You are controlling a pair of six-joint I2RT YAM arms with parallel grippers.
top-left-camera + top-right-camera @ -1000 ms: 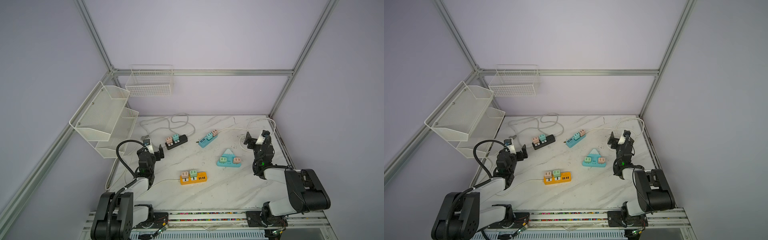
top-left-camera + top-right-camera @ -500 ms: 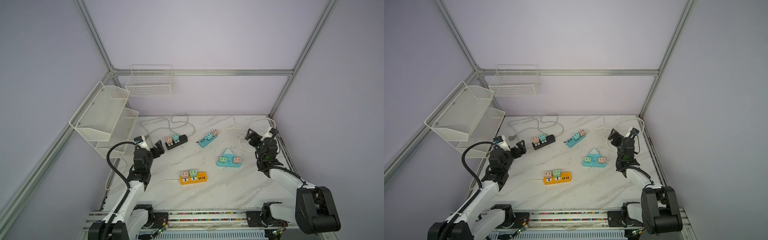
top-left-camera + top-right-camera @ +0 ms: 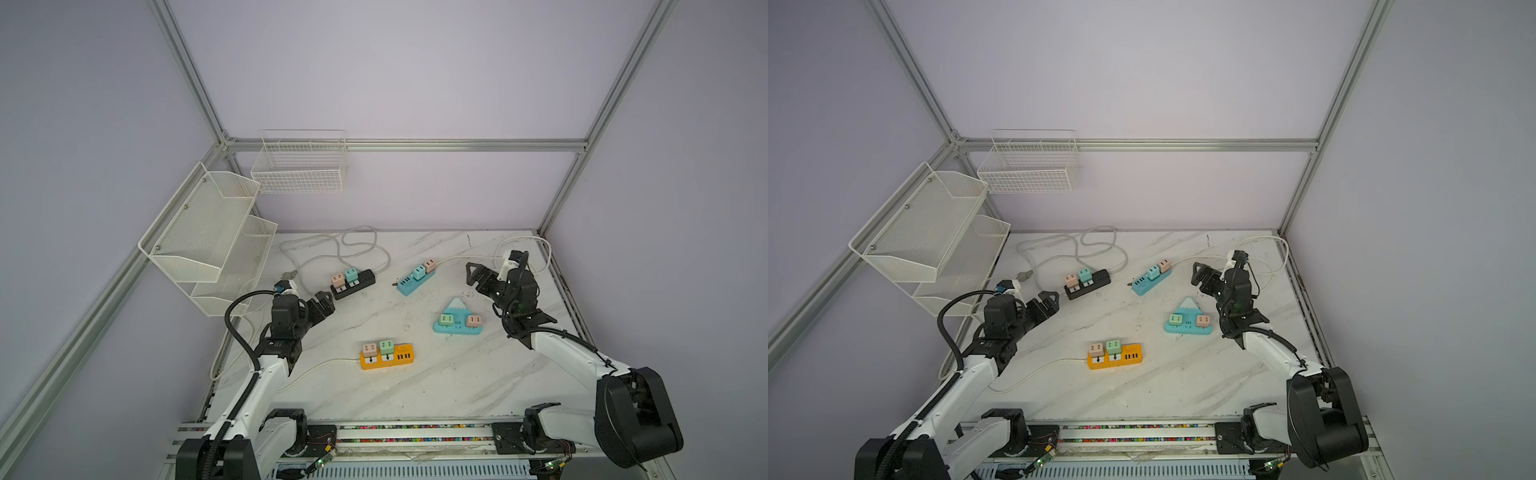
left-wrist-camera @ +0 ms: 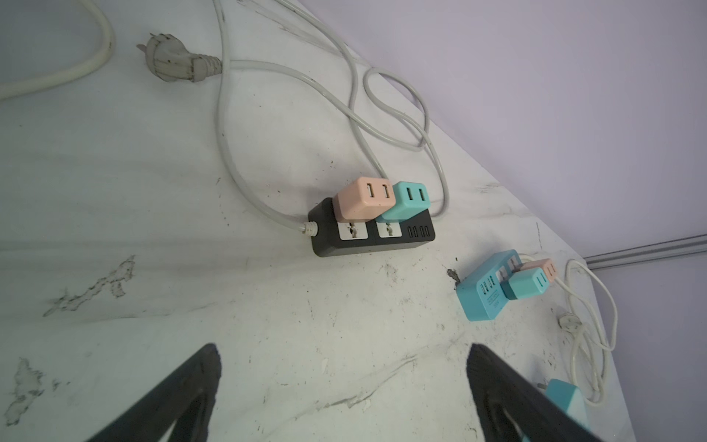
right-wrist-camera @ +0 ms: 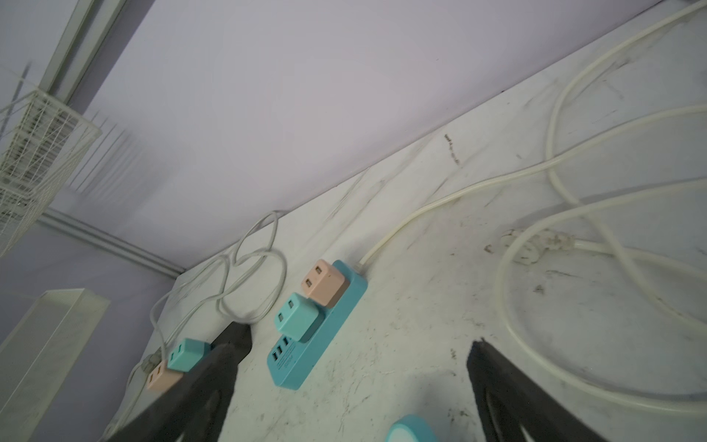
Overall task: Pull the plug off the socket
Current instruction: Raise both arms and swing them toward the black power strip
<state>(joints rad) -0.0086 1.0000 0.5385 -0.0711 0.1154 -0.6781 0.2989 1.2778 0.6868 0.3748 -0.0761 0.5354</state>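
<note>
Four sockets lie on the marble table, each holding a pink and a teal or green plug: a black strip (image 3: 360,283), a blue strip (image 3: 409,284), a blue mountain-shaped socket (image 3: 457,328) and an orange strip (image 3: 395,360). My left gripper (image 3: 323,304) is open and empty, just short of the black strip (image 4: 367,245) with its pink plug (image 4: 361,201) and teal plug (image 4: 405,203). My right gripper (image 3: 478,276) is open and empty, to the right of the blue strip (image 5: 317,340), which holds a pink plug (image 5: 323,283) and a teal plug (image 5: 296,317).
A white mesh shelf (image 3: 208,237) hangs on the left wall and a wire basket (image 3: 299,166) on the back wall. Loose white cables (image 3: 332,249) loop behind the black strip. More cable (image 3: 540,253) coils at the back right corner beside the frame post.
Both arms have unfolded and reached forward. The left gripper moved toward the black strip and the right gripper moved left toward the blue strip. Both stayed open.
</note>
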